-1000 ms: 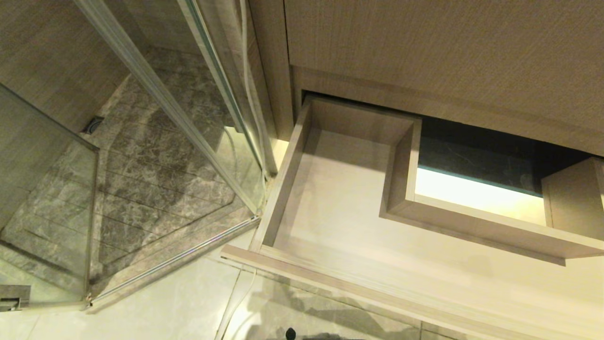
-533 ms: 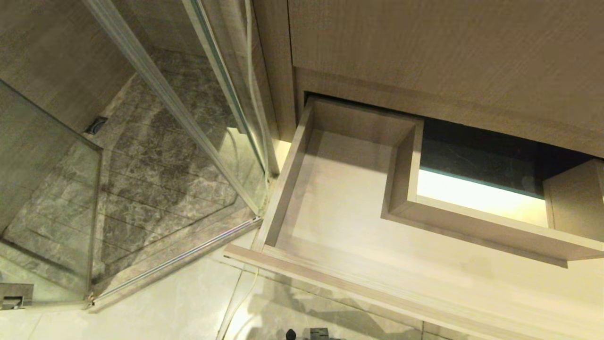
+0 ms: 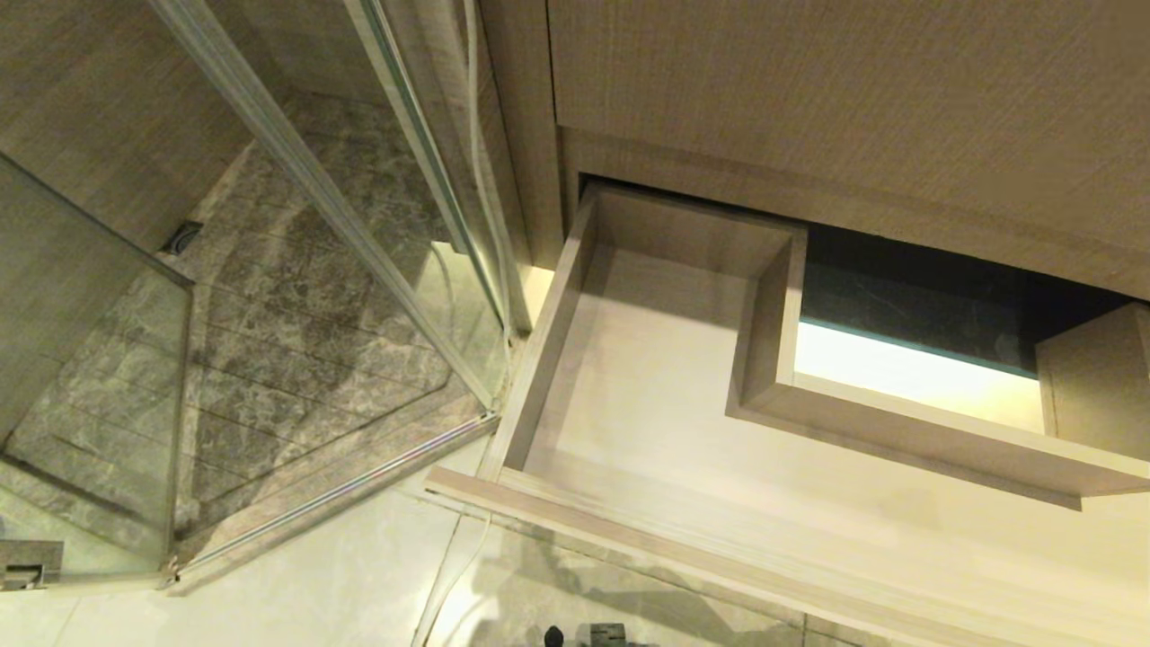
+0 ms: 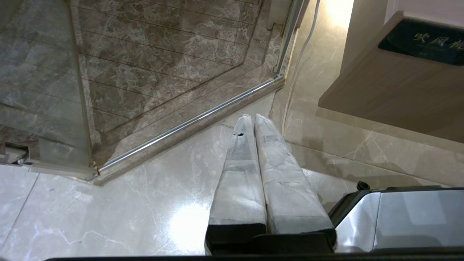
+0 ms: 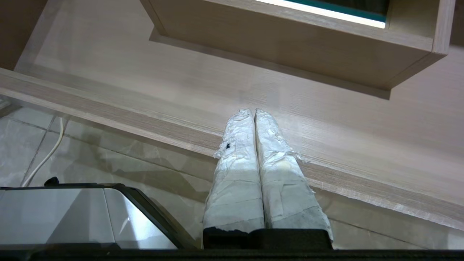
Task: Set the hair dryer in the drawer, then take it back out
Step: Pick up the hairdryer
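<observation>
the drawer (image 3: 629, 422) stands pulled out from the cabinet (image 3: 809, 90), its pale floor bare around the boxed cutout (image 3: 898, 431); the hair dryer shows in no view. the left gripper (image 4: 252, 117), fingers pressed together, hangs over the floor tiles (image 4: 145, 203) beside the drawer's front corner, near the shower rail (image 4: 188, 123). the right gripper (image 5: 253, 111), fingers together too, hangs above the drawer's front edge.
</observation>
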Available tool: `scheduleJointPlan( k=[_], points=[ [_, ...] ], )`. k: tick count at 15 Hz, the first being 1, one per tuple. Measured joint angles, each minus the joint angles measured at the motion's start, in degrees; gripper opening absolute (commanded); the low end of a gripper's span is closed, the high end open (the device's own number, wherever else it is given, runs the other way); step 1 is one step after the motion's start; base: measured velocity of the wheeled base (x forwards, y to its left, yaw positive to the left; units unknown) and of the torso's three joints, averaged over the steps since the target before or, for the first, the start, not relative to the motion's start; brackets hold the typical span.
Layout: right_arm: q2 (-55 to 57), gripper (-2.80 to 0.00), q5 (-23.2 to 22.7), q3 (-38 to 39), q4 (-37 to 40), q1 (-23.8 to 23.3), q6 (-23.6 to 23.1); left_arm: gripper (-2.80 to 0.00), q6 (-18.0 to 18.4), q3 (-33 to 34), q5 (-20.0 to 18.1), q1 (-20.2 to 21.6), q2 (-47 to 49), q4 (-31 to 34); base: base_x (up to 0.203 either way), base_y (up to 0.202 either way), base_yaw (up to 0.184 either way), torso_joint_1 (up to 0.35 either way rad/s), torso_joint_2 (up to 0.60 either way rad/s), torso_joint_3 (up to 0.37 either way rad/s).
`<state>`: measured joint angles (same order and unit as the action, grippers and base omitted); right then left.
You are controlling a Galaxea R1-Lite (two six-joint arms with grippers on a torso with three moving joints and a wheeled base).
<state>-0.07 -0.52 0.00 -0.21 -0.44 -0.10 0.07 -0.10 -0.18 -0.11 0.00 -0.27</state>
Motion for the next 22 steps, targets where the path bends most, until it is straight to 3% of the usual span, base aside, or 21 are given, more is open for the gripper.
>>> scheduleJointPlan(
  k=[10,22],
  points=[
    [0.0,-2.80,-0.1,0.0,-0.1,0.0,-0.1,-2.80,-0.1,0.0,0.0,0.0,0.0,0.0,0.000,0.000,0.000,0.190,-0.46,-0.212],
    [0.0,-2.80,0.0,0.0,0.0,0.0,-0.1,-2.80,-0.1,0.0,0.0,0.0,0.0,0.0,0.000,0.000,0.000,0.325,-0.52,-0.246]
  ],
)
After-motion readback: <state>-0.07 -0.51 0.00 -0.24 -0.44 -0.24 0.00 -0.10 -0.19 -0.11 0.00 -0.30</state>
